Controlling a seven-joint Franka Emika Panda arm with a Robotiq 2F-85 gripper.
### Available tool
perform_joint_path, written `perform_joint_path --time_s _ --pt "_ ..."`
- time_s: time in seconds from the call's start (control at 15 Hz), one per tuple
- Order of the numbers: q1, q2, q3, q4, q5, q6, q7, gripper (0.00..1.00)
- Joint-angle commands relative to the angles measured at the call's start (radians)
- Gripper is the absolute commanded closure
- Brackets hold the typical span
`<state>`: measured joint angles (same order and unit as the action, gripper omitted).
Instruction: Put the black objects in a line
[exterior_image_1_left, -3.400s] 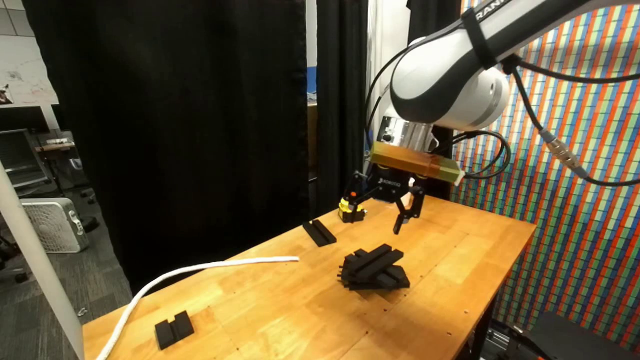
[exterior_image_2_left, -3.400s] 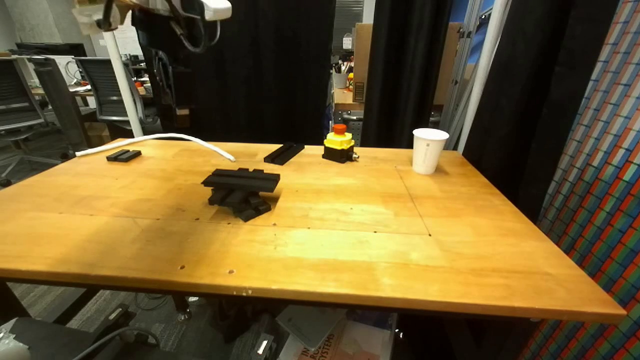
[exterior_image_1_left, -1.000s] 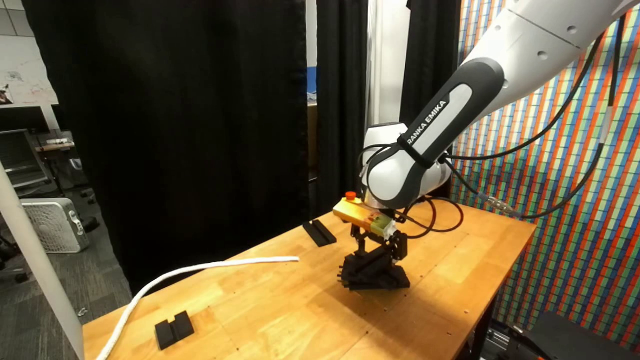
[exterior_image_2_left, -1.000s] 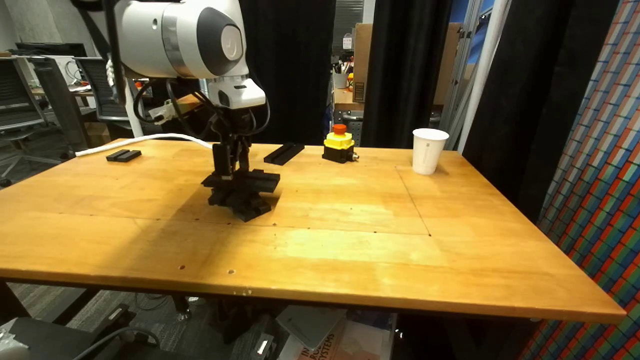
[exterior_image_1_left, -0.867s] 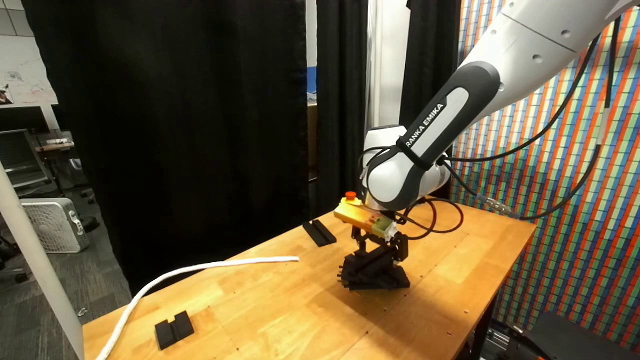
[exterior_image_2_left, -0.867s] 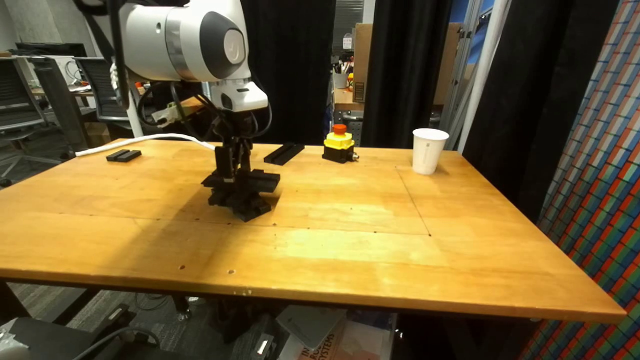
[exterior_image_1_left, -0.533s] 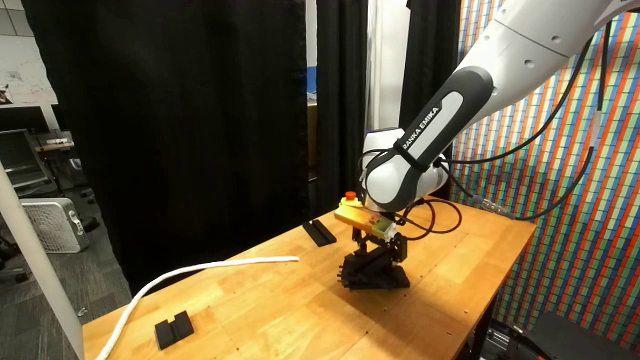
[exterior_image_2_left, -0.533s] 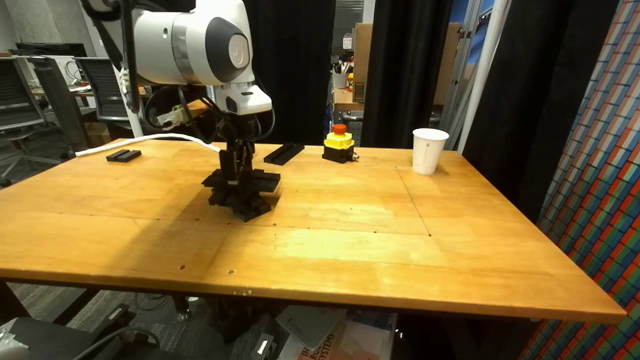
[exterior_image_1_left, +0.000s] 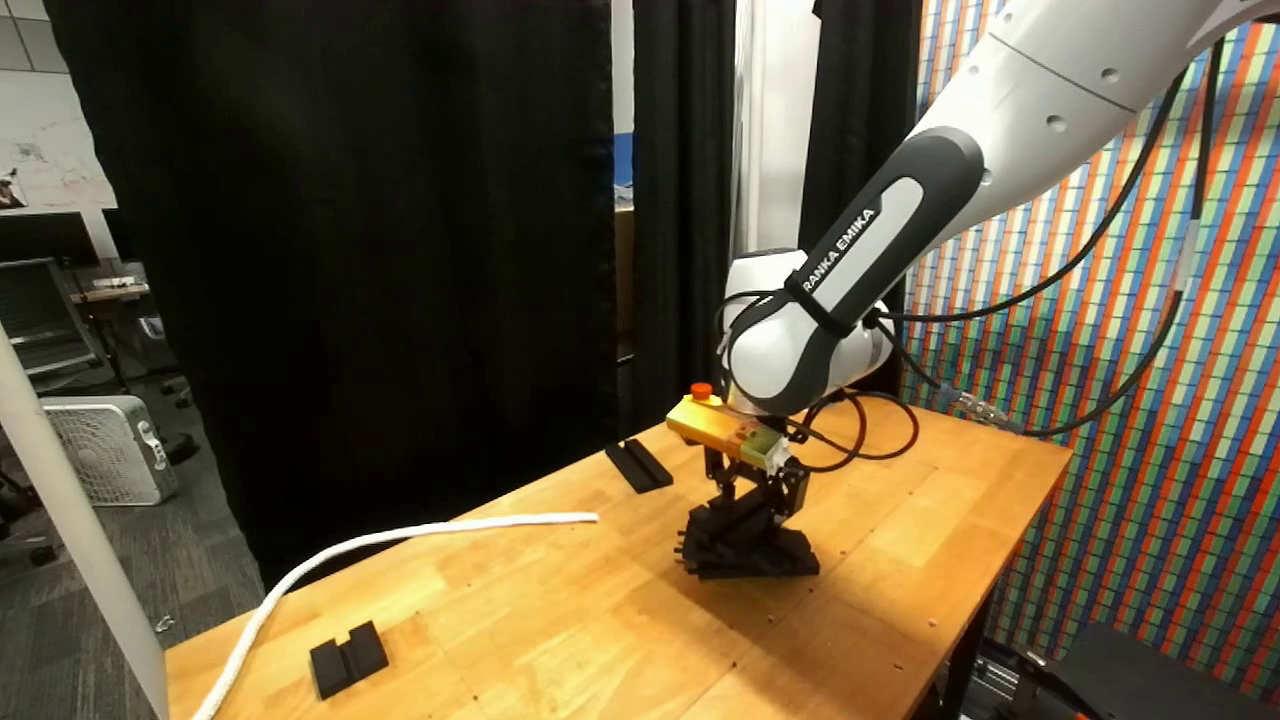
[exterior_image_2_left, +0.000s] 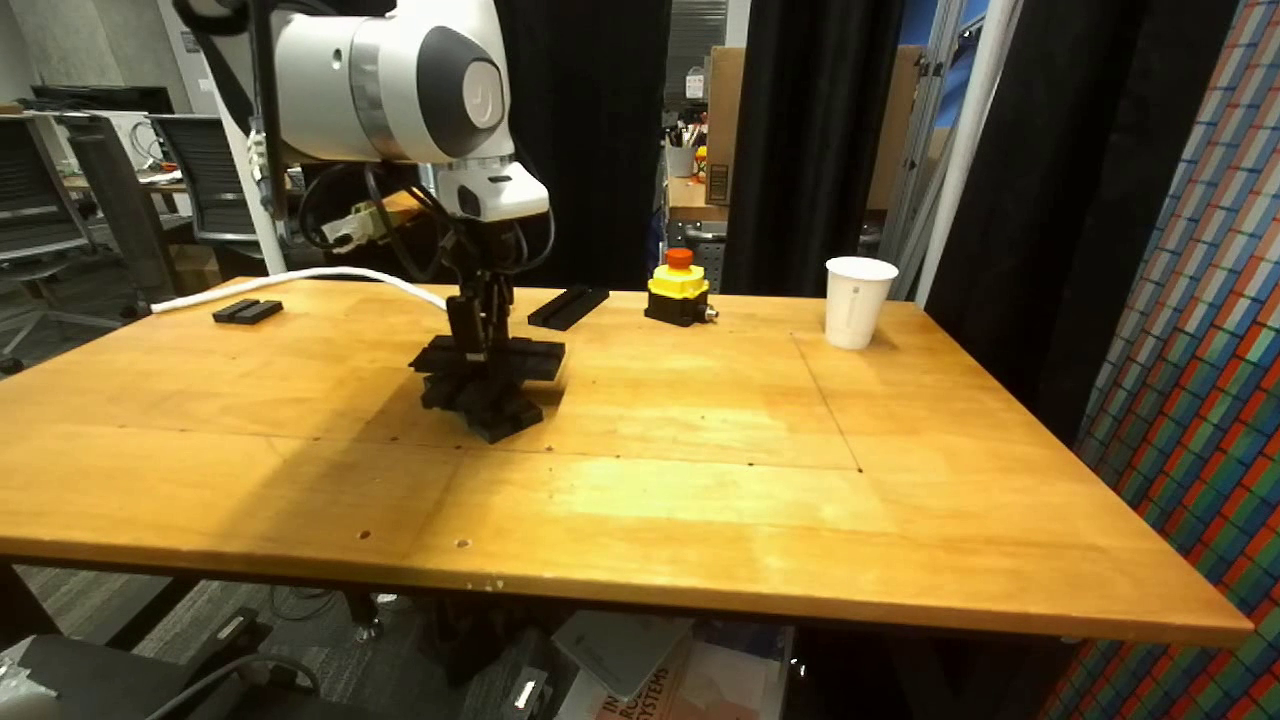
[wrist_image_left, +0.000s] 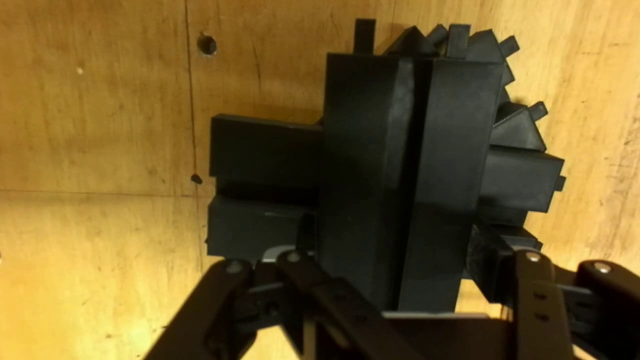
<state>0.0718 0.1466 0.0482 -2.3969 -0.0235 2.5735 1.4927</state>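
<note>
The black objects are flat, grooved bars. Several lie crosswise in a pile (exterior_image_1_left: 790, 562) on the table, also in an exterior view (exterior_image_2_left: 498, 418). Around the topmost black object (wrist_image_left: 456, 145) my gripper (wrist_image_left: 393, 242) is shut, a pad pressed against each long side; its end sticks out to the right of the fingers in an exterior view (exterior_image_2_left: 540, 360). This object sits on or just over the pile; I cannot tell which. Single black objects lie apart at the back edge (exterior_image_1_left: 640, 467) and near the far end (exterior_image_1_left: 349, 660). The pile's lower pieces are partly hidden.
A white rope (exterior_image_1_left: 430, 528) curves along the table's back edge. A yellow emergency stop with a red button (exterior_image_2_left: 679, 285) and a white paper cup (exterior_image_2_left: 856, 305) stand at the back. Black curtains (exterior_image_1_left: 370, 250) hang close behind the table.
From above, the arm has come down onto the pile. Within the last second the fingers have drawn together on the topmost black object, which has shifted slightly.
</note>
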Motion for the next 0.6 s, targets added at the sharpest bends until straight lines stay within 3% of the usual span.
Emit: perform_joint_path --time_s 0.0,0.53 --pt "0.009 -0.037 -0.035 -0.011 -0.038 -0.025 0.008 0.54" --pt "-0.055 -0.108 -0.109 -0.021 -0.083 -0.055 -0.077 0.54"
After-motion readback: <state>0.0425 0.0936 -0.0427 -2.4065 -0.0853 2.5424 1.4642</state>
